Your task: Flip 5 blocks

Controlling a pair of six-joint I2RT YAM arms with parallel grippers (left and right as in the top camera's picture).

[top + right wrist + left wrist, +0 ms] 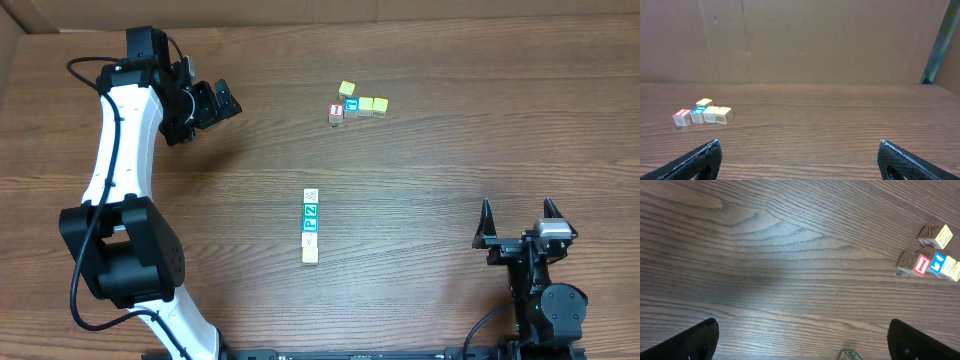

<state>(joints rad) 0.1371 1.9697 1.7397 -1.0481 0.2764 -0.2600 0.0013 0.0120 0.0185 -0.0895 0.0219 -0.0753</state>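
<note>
right gripper (799, 146) jaws stood wide apart | table (840, 120), far left: red-faced cube (682, 117), blue-faced cube (697, 115), two pale yellow cubes (717, 115) touching in a row | yellow cube (704, 103) just behind | cardboard wall (830, 40) beyond

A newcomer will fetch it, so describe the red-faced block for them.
On the wooden table, skip the middle column and find the far cluster. The red-faced block sits at its end nearest the left arm; its neighbours show blue or yellow.
</note>
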